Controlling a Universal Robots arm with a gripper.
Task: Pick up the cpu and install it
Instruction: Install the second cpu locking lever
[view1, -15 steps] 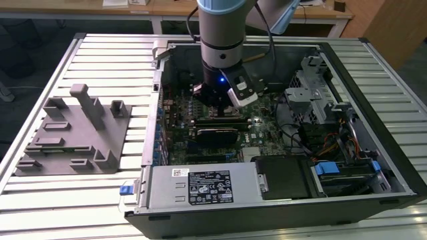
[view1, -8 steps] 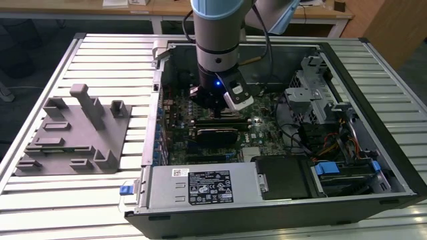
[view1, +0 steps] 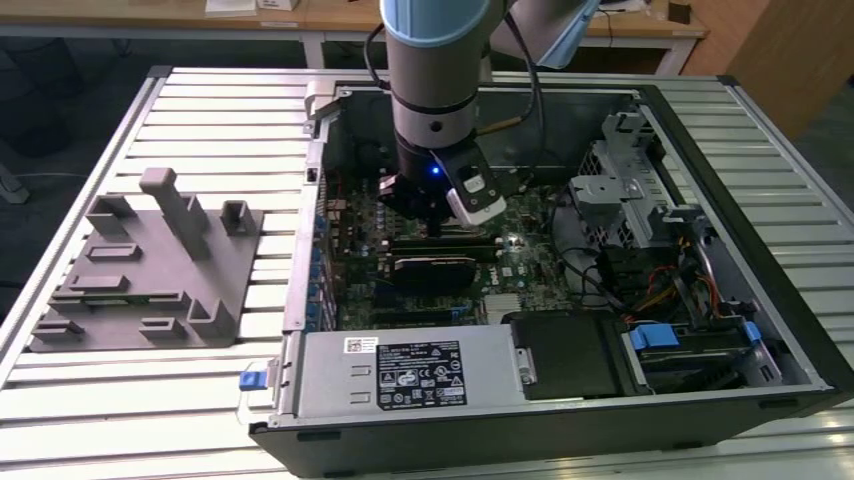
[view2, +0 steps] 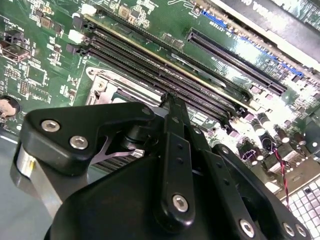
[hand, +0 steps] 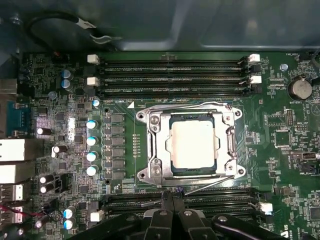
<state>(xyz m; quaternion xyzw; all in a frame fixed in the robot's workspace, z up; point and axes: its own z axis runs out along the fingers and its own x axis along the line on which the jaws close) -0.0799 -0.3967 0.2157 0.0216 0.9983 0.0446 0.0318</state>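
First wrist view: hand (hand: 172, 212) closed, empty, beside the seated cpu (hand: 192, 144).

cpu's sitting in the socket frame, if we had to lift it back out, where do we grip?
By two opposite edges of the cpu, from straight above. It lies flat and recessed inside the metal socket frame, so no side approach; its pale lid is broad and smooth. Probably tight for the gripper.
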